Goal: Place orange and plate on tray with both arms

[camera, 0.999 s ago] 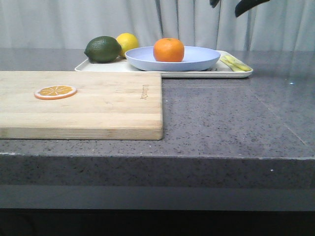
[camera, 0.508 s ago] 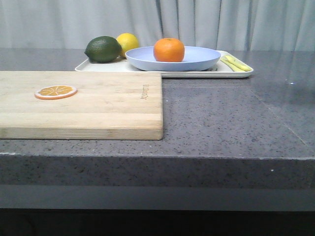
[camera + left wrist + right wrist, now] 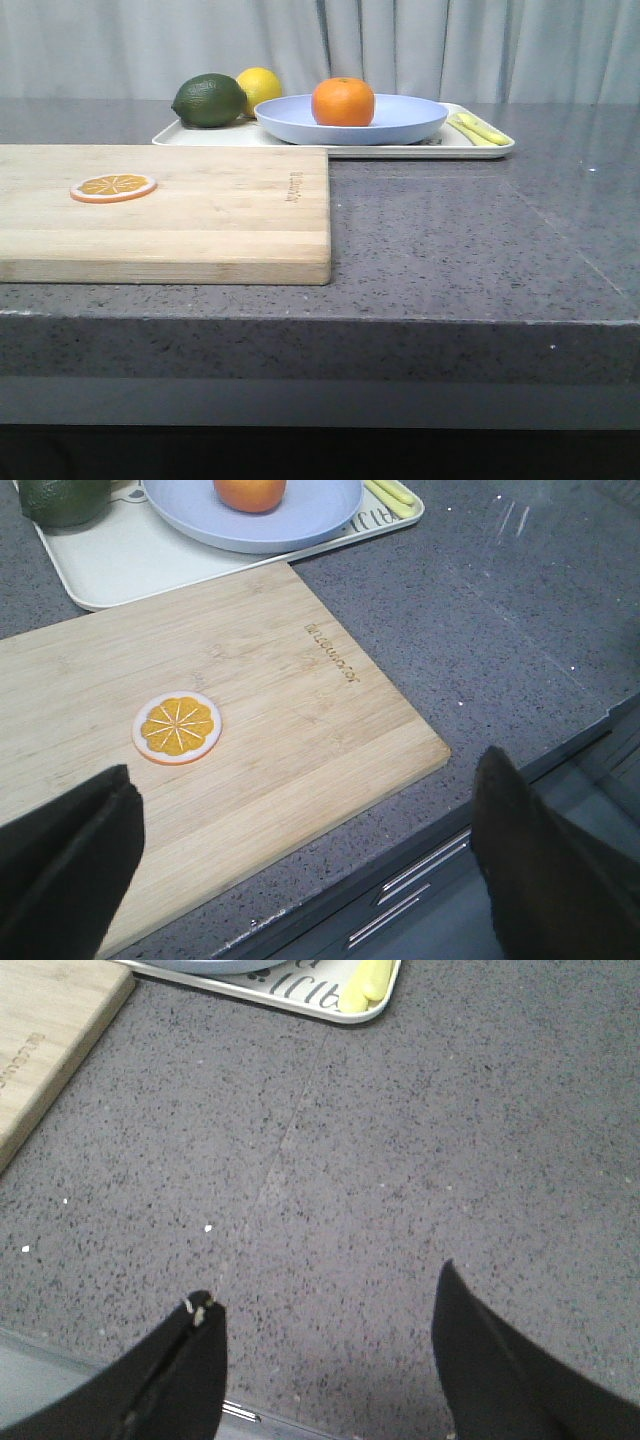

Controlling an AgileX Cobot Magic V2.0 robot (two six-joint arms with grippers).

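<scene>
— What has moved? A dark gripper part seen at the top right a second ago is gone from the front view.

— And the goods? The orange is seated in the plate at the tray's middle — done.

— The left gripper and right gripper? Both are open, empty, and are best kept withdrawn at the counter's near edge.

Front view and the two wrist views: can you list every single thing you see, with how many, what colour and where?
orange: 1, bright orange, on the plate
plate: 1, pale lavender-blue, on the tray
tray: 1, cream-white, far side of the table
lemon: 1, yellow, on the tray behind the avocado
avocado: 1, dark green, on the tray's left end
yellow pieces: yellow, on the tray's right end; count unclear
cutting board: 1, pale wood, near left
orange slice: 1, orange, on the board
table: 1, grey speckled
left gripper: black fingers, open, over the board's near edge
right gripper: black fingers, open, over bare table
</scene>
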